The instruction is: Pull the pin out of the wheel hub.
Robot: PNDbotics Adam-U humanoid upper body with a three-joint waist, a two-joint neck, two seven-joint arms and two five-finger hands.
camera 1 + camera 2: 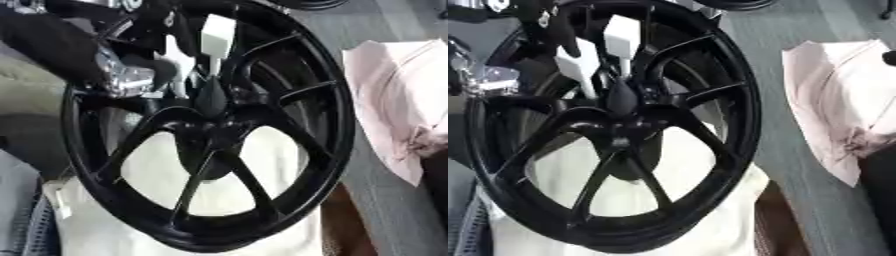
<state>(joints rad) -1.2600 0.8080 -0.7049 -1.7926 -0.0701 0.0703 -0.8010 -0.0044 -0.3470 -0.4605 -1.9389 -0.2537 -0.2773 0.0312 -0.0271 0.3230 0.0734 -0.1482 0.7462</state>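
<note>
A black spoked wheel (328, 150) lies tilted on a white cloth (262, 155). At its hub (210, 132) a dark tapered pin (210, 97) stands up from the centre. My left hand (179, 62) reaches in from the upper left, black with a silver wrist joint (122, 77). Its white-padded fingertips (619, 32) come down on either side of the pin's top. The pin's lower end sits in the hub. The right hand shows in neither view.
A pale pink cloth (394, 95) lies bunched at the right on the grey surface (385, 210). Grey fabric (17, 210) shows at the lower left, and a brown object (346, 227) sits by the wheel's lower right rim.
</note>
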